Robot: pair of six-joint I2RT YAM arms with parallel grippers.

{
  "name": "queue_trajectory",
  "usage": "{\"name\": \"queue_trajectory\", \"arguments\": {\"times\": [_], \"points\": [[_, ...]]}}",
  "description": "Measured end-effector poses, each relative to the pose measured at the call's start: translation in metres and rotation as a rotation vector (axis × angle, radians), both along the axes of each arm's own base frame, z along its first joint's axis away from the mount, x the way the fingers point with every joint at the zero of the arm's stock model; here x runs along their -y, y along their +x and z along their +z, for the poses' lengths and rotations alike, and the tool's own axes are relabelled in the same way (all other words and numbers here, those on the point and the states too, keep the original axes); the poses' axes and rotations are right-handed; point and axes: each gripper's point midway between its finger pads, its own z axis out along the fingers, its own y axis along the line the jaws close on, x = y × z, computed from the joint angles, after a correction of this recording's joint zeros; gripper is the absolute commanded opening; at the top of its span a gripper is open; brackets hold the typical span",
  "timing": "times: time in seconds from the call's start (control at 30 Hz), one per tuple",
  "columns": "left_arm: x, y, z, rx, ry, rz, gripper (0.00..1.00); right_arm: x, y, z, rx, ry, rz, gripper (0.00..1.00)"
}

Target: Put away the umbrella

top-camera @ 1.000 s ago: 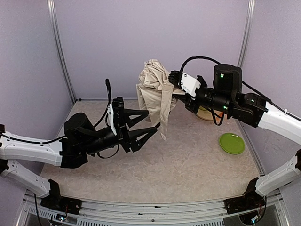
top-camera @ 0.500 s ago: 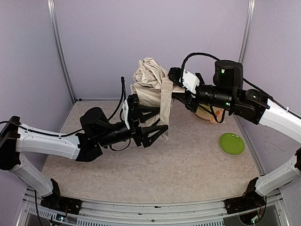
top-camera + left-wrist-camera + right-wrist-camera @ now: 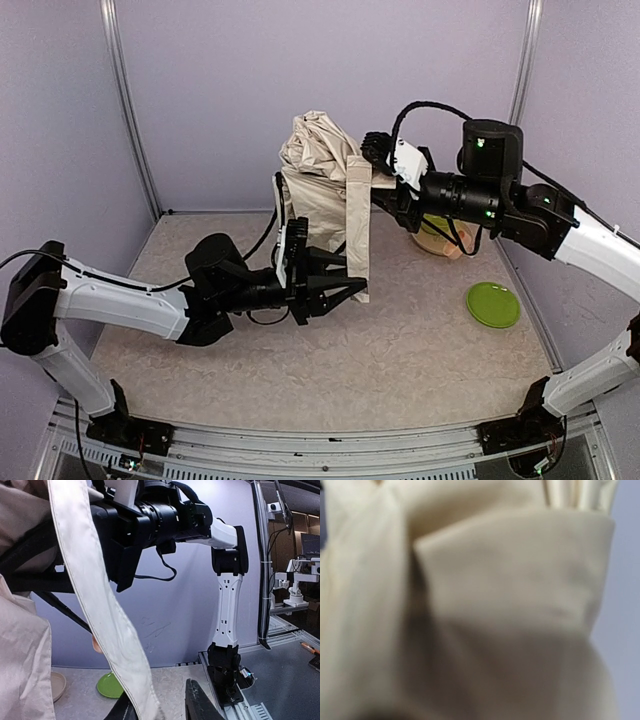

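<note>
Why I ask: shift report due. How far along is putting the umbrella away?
Done: umbrella collapsed, held above the table by the right end effector. In hand: left end effector, jaws open, straddles the hanging strap. Left: probably wrapping the strap, then stowing.

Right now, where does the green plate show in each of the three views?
Top external: green plate on the right side of the table.
Left wrist: low, left of centre, partly behind the cream strap hanging from the umbrella.
Right wrist: not in it; blurred cream fabric fills the frame.
Shared landmark: the umbrella's cream fabric, in all three.
</note>
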Motion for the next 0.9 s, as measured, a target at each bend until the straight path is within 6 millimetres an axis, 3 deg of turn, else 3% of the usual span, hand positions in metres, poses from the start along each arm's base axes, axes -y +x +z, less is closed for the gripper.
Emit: {"name": "queue_trajectory", "arguments": {"times": [0.1,0.37,0.57,0.67,0.77,0.9], "points": [[0.002,-0.002,-0.004,0.006,0.009,-0.011,0.0,0.0,0.0,0.0,-0.003,0.001,0.002,0.0],[0.005,0.001,-0.013,0.006,0.033,-0.009,0.0,0.001,-0.001,-0.002,-0.029,-0.002,-0.004,0.0],[-0.031,0.007,-0.012,0.051,0.11,0.102,0.0,0.02,-0.006,-0.004,-0.113,-0.023,-0.003,0.0],[-0.048,0.02,-0.009,0.118,0.144,0.216,0.0,0.033,-0.019,-0.001,-0.161,-0.023,0.043,0.0],[-0.057,0.036,-0.031,0.158,0.207,0.29,0.0,0.033,-0.049,-0.001,-0.224,-0.03,0.177,0.0],[-0.05,0.042,-0.05,0.221,0.261,0.292,0.0,0.026,-0.079,-0.021,-0.354,-0.07,0.33,0.0]]}}
